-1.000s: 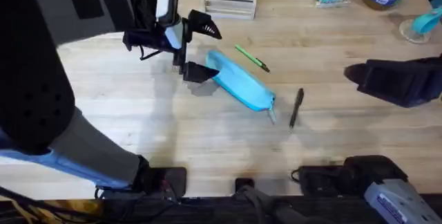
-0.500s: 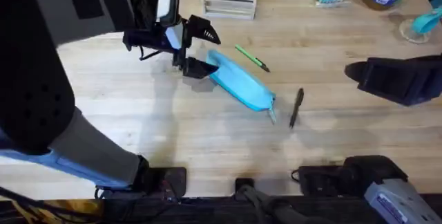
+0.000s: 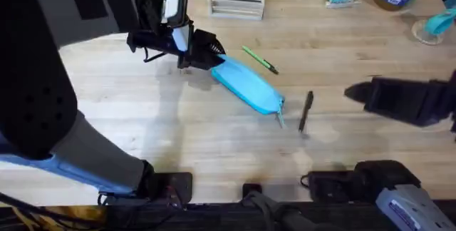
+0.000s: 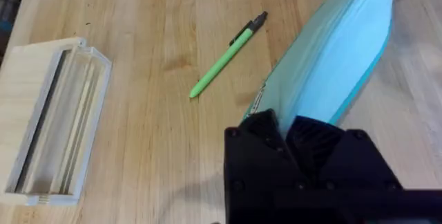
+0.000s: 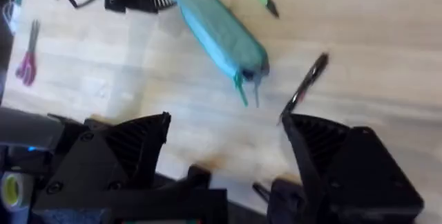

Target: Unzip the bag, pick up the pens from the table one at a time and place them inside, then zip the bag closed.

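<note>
Bag [image 3: 247, 85] lies diagonally mid-table [image 3: 214, 138], zipper pull end toward right arm. Left gripper [image 3: 206, 51] pinched closed on bag's far-left end; fingers [image 4: 266, 131] pressed together on fabric. Green pen [image 3: 259, 60] just beyond bag, black pen [image 3: 306, 110] beside its near end. Right gripper [image 5: 228, 134] spread wide, empty, above table.

so the light blue elongated fabric pencil pouch [image 3: 247, 86] lies diagonally mid wooden butcher-block tabletop [image 3: 214, 142], far end toward the left. left arm's black claw [image 3: 203, 51] sits right at that far end, pinched onto it. slim bright green pen [image 3: 258, 59] lies just behind the pouch, slim black pen [image 3: 306, 110] just right of its near end. right arm's black claw [image 3: 356, 92] hangs off to the right, fingers apart, well clear of both pens
</note>
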{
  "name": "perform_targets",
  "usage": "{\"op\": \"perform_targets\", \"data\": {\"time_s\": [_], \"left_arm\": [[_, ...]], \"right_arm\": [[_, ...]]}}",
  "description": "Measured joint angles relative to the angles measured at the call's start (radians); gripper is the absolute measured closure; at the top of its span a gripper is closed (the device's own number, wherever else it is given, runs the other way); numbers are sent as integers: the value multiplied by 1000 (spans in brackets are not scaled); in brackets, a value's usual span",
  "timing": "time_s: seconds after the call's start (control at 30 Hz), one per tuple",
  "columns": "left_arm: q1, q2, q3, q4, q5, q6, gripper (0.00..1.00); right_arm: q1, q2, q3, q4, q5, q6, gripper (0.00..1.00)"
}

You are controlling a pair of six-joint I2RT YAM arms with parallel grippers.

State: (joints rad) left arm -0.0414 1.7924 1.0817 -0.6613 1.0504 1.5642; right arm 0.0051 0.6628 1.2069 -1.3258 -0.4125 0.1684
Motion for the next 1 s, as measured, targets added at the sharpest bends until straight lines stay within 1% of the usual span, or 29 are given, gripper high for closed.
{"op": "perform_targets", "data": {"time_s": [0.1,0.27,0.4,0.57,0.63,0.67,0.8,0.83,1.0], "left_arm": [[0,0,0,0,0,0,956],[0,0,0,0,0,0,957],[0,0,0,0,0,0,957],[0,0,0,0,0,0,957],[0,0,0,0,0,0,957],[0,0,0,0,0,0,957],[0,0,0,0,1,0,957],[0,0,0,0,1,0,957],[0,0,0,0,1,0,958]], "right_arm": [[0,0,-29,-46,-1,3,4],[0,-20,-123,-12,-1,4,4],[0,-42,-238,38,-4,2,4],[6,-41,-406,160,-35,5,4],[17,-41,-447,193,-50,13,4],[44,-41,-480,216,-62,24,4],[80,-36,-483,236,-59,38,4],[111,-4,-483,255,-58,49,4],[193,78,-483,356,-55,93,4]]}}
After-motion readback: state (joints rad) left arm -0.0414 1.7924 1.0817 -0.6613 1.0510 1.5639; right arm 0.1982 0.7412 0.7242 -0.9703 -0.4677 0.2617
